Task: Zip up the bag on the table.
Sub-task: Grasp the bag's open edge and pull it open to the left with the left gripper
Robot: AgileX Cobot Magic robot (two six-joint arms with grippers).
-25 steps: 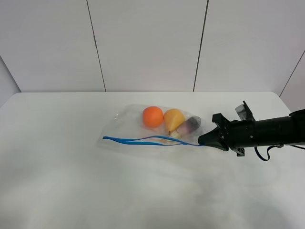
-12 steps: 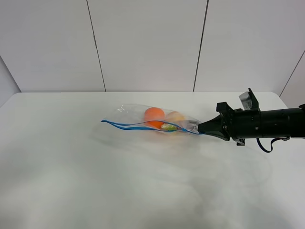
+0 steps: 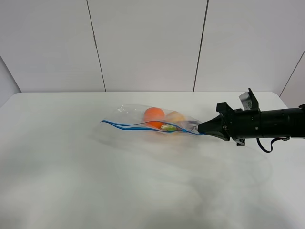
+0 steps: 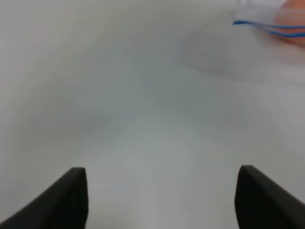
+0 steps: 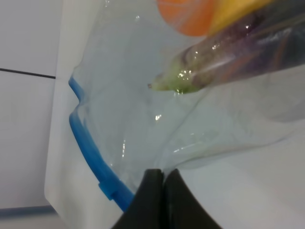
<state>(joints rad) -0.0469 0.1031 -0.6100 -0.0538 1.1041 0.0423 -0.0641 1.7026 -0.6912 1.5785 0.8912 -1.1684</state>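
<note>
The clear bag [image 3: 138, 119] lies on the white table [image 3: 71, 171], about in the middle, its blue zip strip [image 3: 138, 127] running along its near edge and gaping open. An orange [image 3: 153, 114] and a yellow pear [image 3: 175, 116] show through it. My right gripper [image 3: 201, 130] is shut on the bag's right corner at the end of the zip and holds it raised. The right wrist view shows the shut fingertips [image 5: 157, 188] pinching the plastic beside the zip strip [image 5: 88, 145], with the orange [image 5: 188, 16] and the purple eggplant [image 5: 233, 59] beyond. My left gripper [image 4: 159, 202] is open above bare table, far from the bag [image 4: 271, 21].
A white panelled wall [image 3: 147, 43] stands behind the table's far edge. The right arm [image 3: 267, 123] stretches in from the right edge. The left arm does not show in the exterior view.
My right gripper has risen with the bag's corner, so the bag has tipped up and the fruit has shifted. In the last half second only my left gripper has begun to move.
</note>
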